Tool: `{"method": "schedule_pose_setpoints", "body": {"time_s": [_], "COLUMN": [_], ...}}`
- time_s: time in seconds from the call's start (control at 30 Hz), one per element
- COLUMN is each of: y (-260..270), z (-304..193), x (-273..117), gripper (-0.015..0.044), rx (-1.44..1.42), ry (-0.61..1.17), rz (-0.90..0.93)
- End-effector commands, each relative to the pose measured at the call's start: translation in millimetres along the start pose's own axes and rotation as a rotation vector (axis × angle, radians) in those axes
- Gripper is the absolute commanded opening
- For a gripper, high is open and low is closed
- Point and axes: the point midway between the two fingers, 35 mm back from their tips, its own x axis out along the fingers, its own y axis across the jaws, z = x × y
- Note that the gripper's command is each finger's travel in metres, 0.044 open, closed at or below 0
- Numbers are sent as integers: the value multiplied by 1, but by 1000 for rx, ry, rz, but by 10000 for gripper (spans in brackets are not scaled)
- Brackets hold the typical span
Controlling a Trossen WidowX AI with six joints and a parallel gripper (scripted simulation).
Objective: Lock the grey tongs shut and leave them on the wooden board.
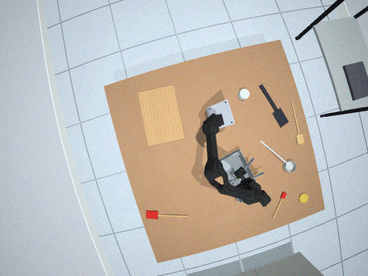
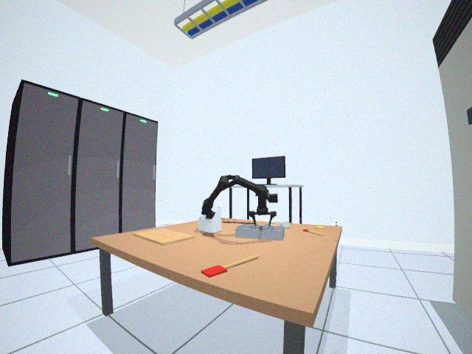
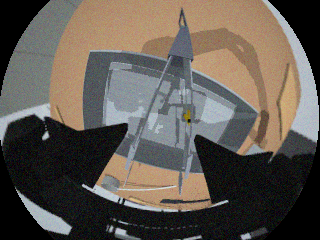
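Note:
The grey tongs (image 1: 250,162) (image 3: 181,46) lie open across the grey roasting tin (image 1: 234,159) (image 2: 248,233) (image 3: 94,95). In the wrist view their hinge end is at the top, beyond one tin wall, and both arms spread downward past the opposite wall. My gripper (image 2: 262,225) (image 3: 162,132) is open and empty, pointing down just over the tin, with both tong arms seen between its fingertips. Contact cannot be told. The wooden board (image 1: 160,115) (image 2: 164,236) lies flat, away from the tin, with nothing on it. My arm hides the hinge in the top view.
A white ladle with a round bowl (image 1: 290,165), a dark spatula (image 1: 280,117), a wooden spatula (image 1: 300,138), a white cup (image 1: 244,94), a small red-headed tool (image 1: 283,195) and a yellow disc (image 1: 303,198) lie around the table. A red spatula (image 1: 152,214) (image 2: 214,271) lies near one edge.

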Motion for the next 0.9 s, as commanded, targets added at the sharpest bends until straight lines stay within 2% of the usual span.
{"method": "schedule_pose_setpoints", "body": {"time_s": [0.0, 0.67, 0.77, 0.87], "y": [0, -4, -3, -3], "z": [1, 2, 1, 1], "x": [7, 37, 34, 34], "gripper": [440, 440, 361, 341], "rx": [-4, -4, 1, 1], "ry": [-7, -10, -4, -4], "rz": [-1, -3, -3, -3]}}
